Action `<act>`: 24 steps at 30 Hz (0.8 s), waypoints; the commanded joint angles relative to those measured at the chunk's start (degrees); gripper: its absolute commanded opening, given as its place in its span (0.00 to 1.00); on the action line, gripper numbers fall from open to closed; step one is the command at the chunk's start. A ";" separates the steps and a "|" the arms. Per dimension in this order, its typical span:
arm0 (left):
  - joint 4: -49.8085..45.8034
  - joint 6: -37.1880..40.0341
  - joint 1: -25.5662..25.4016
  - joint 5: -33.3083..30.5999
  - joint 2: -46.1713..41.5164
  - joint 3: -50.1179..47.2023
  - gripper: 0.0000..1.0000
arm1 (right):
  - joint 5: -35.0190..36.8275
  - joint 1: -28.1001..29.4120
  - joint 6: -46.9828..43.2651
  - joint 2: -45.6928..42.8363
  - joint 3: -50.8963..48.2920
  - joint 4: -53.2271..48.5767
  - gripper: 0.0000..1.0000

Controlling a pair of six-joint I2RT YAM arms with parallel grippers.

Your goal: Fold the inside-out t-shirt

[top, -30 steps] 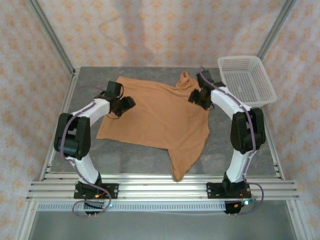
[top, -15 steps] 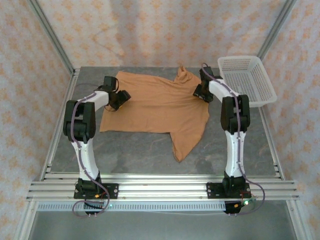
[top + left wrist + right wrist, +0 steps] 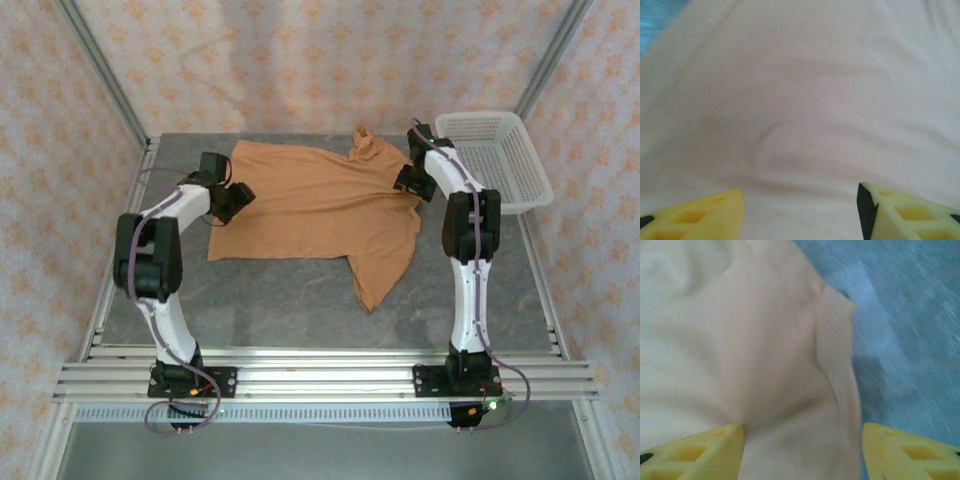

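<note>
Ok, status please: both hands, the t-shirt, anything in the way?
Left hand open, right hand open, both over t-shirt. It lies spread out, unfolded. Basket aside, nothing blocking.

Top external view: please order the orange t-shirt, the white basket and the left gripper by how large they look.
1. orange t-shirt, largest
2. white mesh basket
3. left gripper, clearly smallest

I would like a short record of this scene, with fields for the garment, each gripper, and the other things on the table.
garment: orange-tan t-shirt, spread mostly flat on the table
left gripper: open, at the shirt's left edge, cloth below the fingers
right gripper: open, at the shirt's far right part
other: white basket, far right corner, apart from the shirt
</note>
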 commanded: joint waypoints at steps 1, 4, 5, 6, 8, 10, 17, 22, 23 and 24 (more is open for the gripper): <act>-5.03 1.89 1.32 -3.03 -11.21 -2.87 0.58 | -2.14 -0.18 -0.19 -15.48 -6.99 0.70 0.65; -6.65 2.04 3.73 -1.83 -17.60 -8.01 0.53 | -3.09 0.31 0.86 -25.99 -18.07 4.31 0.66; -6.70 2.06 4.73 -1.12 -19.24 -10.25 0.51 | -3.16 0.50 1.39 -29.40 -22.11 5.45 0.66; -6.43 2.06 5.65 -0.37 -20.74 -12.52 0.50 | -3.52 0.67 1.96 -32.79 -26.24 6.56 0.66; -5.92 2.32 7.29 0.93 -22.72 -16.46 0.50 | -4.67 1.05 3.15 -38.66 -33.76 9.16 0.64; -5.37 2.75 8.91 2.00 -23.81 -19.82 0.50 | -5.65 1.53 4.41 -43.82 -40.31 11.15 0.62; 1.12 1.07 14.14 7.35 -21.26 -27.65 0.47 | -5.56 5.02 7.18 -54.28 -54.91 12.42 0.54; 4.65 -0.30 14.04 8.33 -17.56 -27.98 0.47 | -4.20 8.56 7.78 -54.64 -59.14 11.53 0.54; 5.05 -0.39 14.07 8.29 -16.98 -27.89 0.47 | -4.19 9.24 8.00 -54.56 -60.08 11.38 0.55; 5.44 -0.48 14.09 8.12 -16.37 -27.96 0.47 | -4.21 9.81 8.27 -54.59 -61.03 11.40 0.55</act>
